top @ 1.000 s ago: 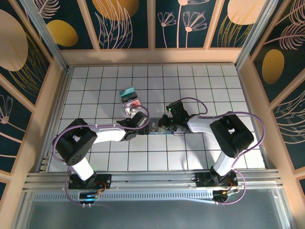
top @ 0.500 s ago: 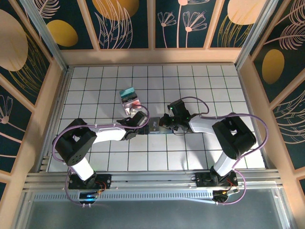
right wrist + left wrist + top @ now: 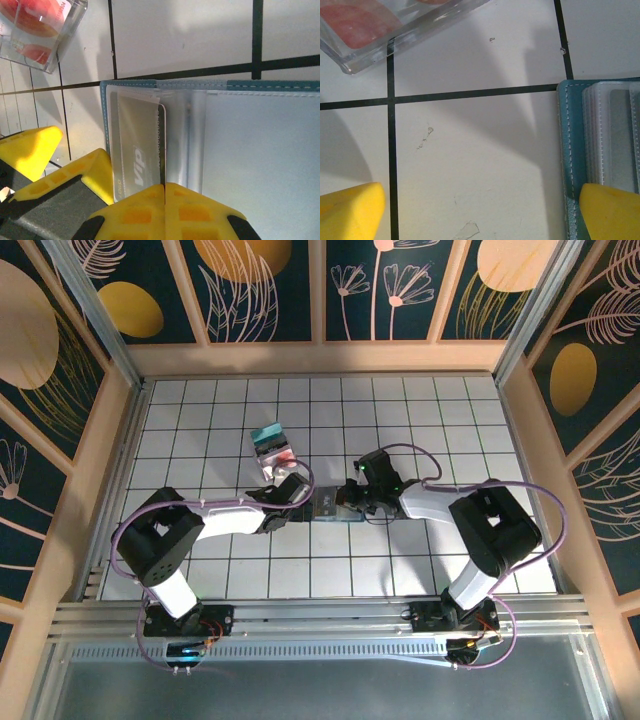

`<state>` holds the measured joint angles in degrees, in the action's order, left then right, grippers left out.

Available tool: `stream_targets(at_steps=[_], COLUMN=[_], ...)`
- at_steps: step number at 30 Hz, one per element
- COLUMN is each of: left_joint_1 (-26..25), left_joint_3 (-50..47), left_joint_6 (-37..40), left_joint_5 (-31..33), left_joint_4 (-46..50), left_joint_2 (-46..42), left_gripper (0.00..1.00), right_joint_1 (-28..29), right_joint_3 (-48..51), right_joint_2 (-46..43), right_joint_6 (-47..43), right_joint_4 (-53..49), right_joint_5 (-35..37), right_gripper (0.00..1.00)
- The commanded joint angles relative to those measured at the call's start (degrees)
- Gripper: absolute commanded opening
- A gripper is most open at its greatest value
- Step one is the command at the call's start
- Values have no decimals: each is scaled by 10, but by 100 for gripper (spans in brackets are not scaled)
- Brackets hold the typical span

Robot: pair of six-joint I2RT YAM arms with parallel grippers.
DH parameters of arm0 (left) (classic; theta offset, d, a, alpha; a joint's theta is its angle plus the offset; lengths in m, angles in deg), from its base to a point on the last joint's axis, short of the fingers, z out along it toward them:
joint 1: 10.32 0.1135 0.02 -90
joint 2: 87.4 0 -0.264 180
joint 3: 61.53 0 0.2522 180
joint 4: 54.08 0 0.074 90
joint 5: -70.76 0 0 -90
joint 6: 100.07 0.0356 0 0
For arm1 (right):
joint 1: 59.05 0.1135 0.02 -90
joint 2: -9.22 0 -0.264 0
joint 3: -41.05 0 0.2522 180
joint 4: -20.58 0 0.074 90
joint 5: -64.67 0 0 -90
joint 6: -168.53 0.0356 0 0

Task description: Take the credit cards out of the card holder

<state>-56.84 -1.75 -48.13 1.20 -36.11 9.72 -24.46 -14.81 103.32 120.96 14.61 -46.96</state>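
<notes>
Card holder (image 3: pixel 250 150) with grey card (image 3: pixel 137 145) in pocket; left tool (image 3: pixel 480 210) spread, right tool (image 3: pixel 165 196) pressed together

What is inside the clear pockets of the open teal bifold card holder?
A grey plastic card marked VIP sits in one clear pocket of the card holder. Its frosted sleeves hide whether more cards lie beneath.

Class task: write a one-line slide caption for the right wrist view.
Shut right gripper over the open card holder, tips by a grey VIP card.
</notes>
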Motion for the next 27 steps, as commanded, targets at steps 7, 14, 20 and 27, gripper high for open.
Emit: stream_targets(at_steps=[7,14,20,27], left_joint_1=[-5,-5,-5,-5], left_joint_3=[10,17,34,52], left_joint_6=[-8,-5,3,12], left_joint_5=[9,9,3,-11], left_joint_4=[19,24,15,-6], left_joint_2=[7,0,-31,-26], left_gripper=[99,99,99,99], right_joint_1=[-12,-14,-15,-15], right_joint_3=[17,20,21,20], right_joint_2=[-20,-23,-24,-29], right_joint_6=[4,5,3,3], right_joint_4=[18,21,14,12], right_joint_5=[-13,-13,-9,-8], right_gripper=[8,5,5,5])
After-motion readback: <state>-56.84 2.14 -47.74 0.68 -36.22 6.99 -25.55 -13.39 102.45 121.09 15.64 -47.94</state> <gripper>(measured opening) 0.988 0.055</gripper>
